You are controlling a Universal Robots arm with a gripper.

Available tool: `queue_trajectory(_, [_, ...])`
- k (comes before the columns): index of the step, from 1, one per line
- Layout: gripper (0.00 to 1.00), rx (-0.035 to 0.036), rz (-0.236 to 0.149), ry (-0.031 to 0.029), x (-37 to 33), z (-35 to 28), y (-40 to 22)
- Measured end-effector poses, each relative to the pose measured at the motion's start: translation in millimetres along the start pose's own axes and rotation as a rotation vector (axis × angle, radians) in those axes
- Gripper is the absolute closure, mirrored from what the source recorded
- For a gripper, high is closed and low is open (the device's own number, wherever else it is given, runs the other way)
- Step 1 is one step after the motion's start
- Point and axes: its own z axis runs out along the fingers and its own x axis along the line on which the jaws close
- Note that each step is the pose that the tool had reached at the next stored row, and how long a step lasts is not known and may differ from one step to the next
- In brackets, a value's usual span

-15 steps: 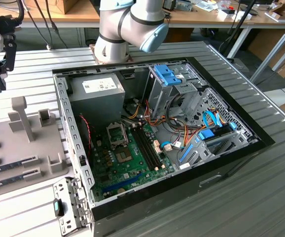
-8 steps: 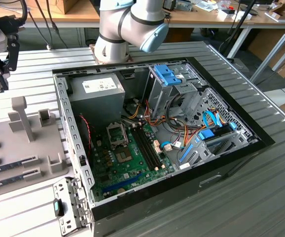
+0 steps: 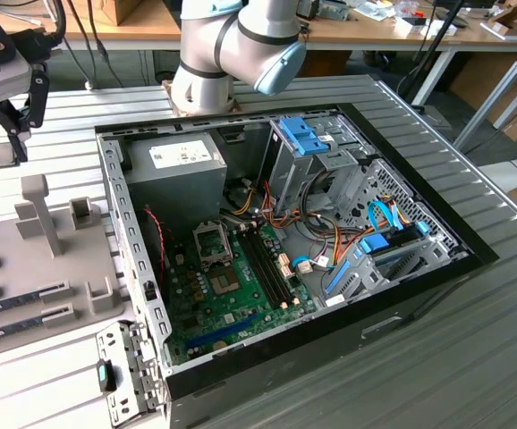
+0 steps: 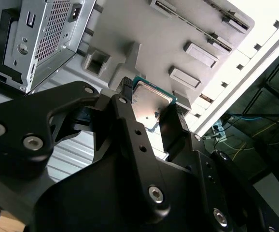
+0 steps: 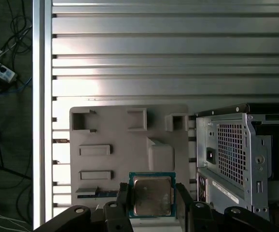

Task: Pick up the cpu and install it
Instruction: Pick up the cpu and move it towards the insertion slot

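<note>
The cpu (image 5: pixel 152 195) is a small square chip with a silver-grey metal top and a thin green rim. My gripper (image 5: pixel 152 205) is shut on it, one black finger on each of two opposite edges. In the second wrist view the cpu (image 4: pixel 154 99) sits between the same black fingers (image 4: pixel 125 92) of the gripper (image 4: pixel 148 110). In the exterior view the gripper (image 3: pixel 4 147) hangs at the far left, above the grey holder tray (image 3: pixel 35 259) and outside the open computer case (image 3: pixel 330 313). The motherboard socket (image 3: pixel 212 241) lies inside the case with its metal frame raised.
The grey holder tray (image 5: pixel 125 145) carries upright posts and slots, with memory sticks (image 3: pixel 17 304) in it. The power supply (image 3: pixel 182 165), drive cages (image 3: pixel 321 161) and cable bundles (image 3: pixel 330 241) crowd the case. The case's rear wall (image 5: pixel 236 154) stands beside the tray. The arm's base (image 3: pixel 209 80) stands behind the case.
</note>
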Motion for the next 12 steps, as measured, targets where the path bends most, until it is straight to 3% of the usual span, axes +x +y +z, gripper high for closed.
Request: queue_trajectory(12, [0.53, 0.0013, 0.0, -0.0001, -5.2, 0.2, 0.1])
